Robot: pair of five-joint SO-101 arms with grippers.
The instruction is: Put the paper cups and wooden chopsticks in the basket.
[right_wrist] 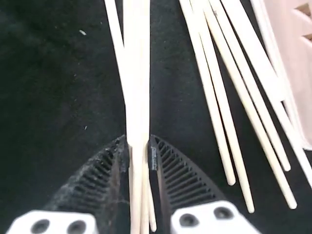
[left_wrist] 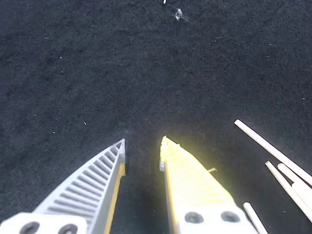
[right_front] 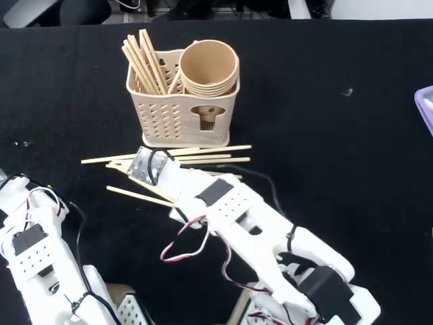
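Note:
The beige slotted basket (right_front: pixel 177 116) stands at the back of the black table. It holds a stack of paper cups (right_front: pixel 208 68) and several wooden chopsticks (right_front: pixel 144 59) standing on end. More chopsticks (right_front: pixel 215 154) lie loose on the cloth just in front of it, also seen as chopsticks (right_wrist: pixel 229 102) in the right wrist view. My right gripper (right_front: pixel 147 164) is down among them, shut on a pair of chopsticks (right_wrist: pixel 137 73) that run straight out between its fingers (right_wrist: pixel 168 165). My left gripper (left_wrist: pixel 142 141) hovers open over bare cloth, with a few chopstick ends (left_wrist: pixel 273 152) off to one side.
The right arm (right_front: pixel 257 237) stretches diagonally from the front edge toward the basket; the left arm (right_front: pixel 30 250) sits at the front left. One chopstick (right_front: pixel 139 196) lies apart, nearer the front. A purple object (right_front: pixel 425 108) pokes in at the right edge.

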